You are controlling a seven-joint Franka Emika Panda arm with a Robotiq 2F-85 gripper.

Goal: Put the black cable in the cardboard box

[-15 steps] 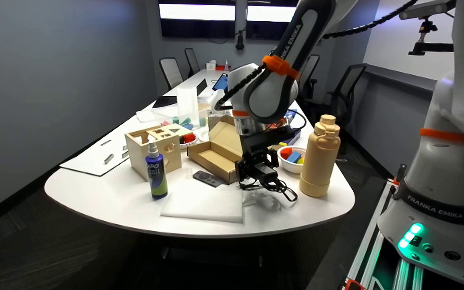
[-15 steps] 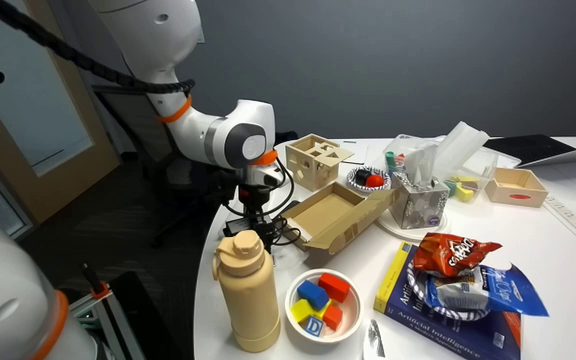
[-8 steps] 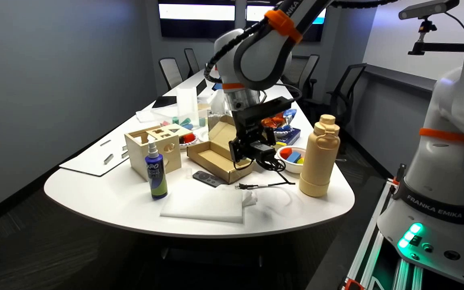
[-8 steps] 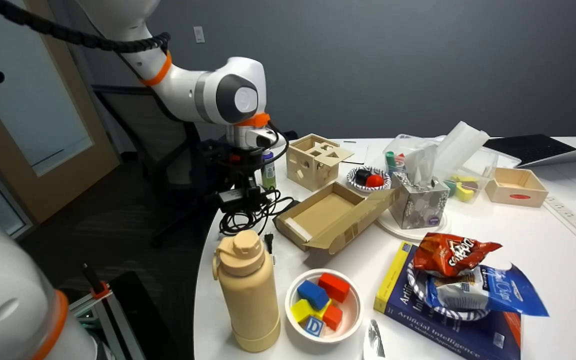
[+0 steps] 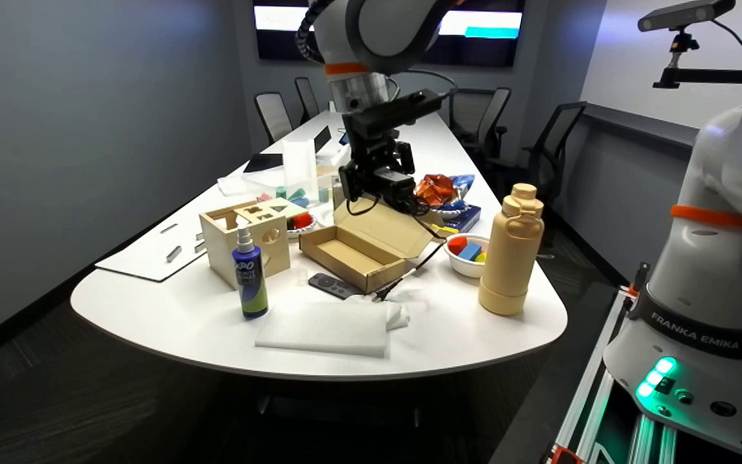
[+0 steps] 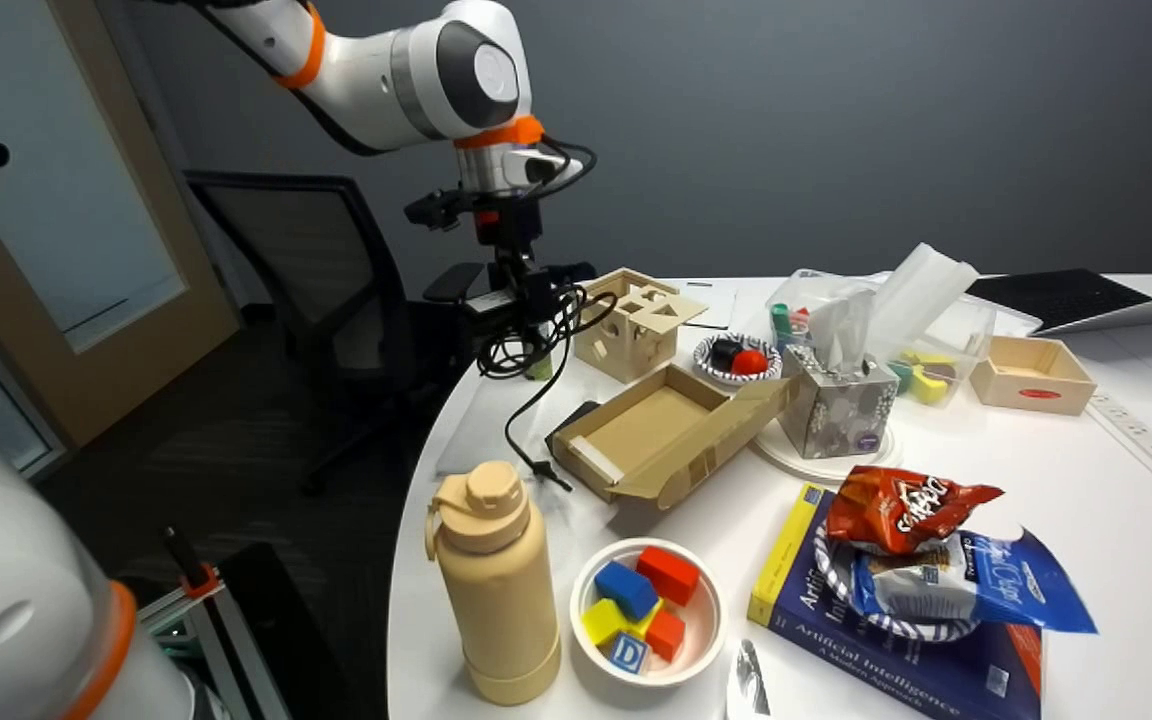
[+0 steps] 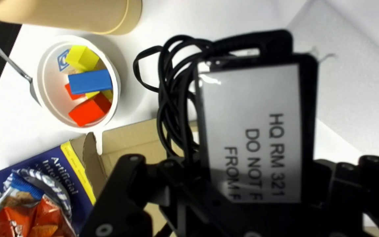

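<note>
The black cable is a coiled bundle with a black power adapter point(image 7: 252, 125) bearing a white label. My gripper point(image 7: 255, 171) is shut on the adapter, a finger on each side in the wrist view. In an exterior view the gripper point(image 5: 379, 177) holds it above the open cardboard box point(image 5: 339, 254). The coil point(image 7: 173, 89) hangs beside the adapter. One strand dangles down, its plug point(image 6: 544, 470) low beside the box's near end in both exterior views. The box point(image 6: 641, 425) lies on the table with its lid folded back and its inside bare. Fingertips are partly hidden by the adapter.
A tan bottle point(image 5: 511, 258) and a white bowl point(image 6: 714, 640) of blocks stand near the box. A wooden shape box point(image 5: 242, 245), spray bottle point(image 5: 250, 277), remote point(image 5: 332, 285) and white foam sheet point(image 5: 323, 328) lie around it. A tissue box point(image 6: 836, 415) stands behind the lid.
My gripper has risen from near the tabletop, carrying the adapter and coil up and, in an exterior view, leftward over the box area. The loose strand now hangs down with its plug by the box.
</note>
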